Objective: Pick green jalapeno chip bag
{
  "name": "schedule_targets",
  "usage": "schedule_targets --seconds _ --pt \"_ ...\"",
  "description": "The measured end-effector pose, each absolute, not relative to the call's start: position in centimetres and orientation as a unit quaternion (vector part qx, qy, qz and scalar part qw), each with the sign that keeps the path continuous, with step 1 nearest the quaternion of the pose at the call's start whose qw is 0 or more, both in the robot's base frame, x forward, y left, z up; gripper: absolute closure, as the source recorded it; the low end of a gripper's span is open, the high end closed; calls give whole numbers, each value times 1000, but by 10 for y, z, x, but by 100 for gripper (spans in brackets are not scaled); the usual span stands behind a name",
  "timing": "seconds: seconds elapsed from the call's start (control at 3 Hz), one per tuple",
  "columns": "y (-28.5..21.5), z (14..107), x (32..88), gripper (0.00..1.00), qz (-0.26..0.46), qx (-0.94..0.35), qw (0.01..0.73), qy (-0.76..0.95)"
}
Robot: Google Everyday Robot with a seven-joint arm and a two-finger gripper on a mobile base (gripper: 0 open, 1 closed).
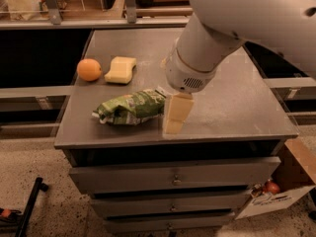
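Camera view: green chip bag (131, 107) lies flat on the table (237, 107), not lifted. The hand (175, 116) hangs low, just beside its right end; how far open, cannot tell. Grasp and lift judged outstanding.

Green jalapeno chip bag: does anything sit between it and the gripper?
Nothing visible does. The gripper hangs beside one end of the green jalapeno chip bag; the orange and the sponge lie farther back.

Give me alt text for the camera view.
A robot's pale pincer hangs beside one end of a crinkled green foil chip bag on a grey table; a round orange fruit and pale yellow sponge block lie behind.
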State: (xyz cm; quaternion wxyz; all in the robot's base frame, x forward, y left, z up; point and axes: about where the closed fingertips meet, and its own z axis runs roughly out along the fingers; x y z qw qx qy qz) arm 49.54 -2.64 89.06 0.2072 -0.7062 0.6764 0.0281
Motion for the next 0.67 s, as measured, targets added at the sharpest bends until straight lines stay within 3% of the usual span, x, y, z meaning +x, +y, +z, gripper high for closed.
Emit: schedule_targets --seconds 0.67 --pt "-9 873 503 0 19 -708 202 677"
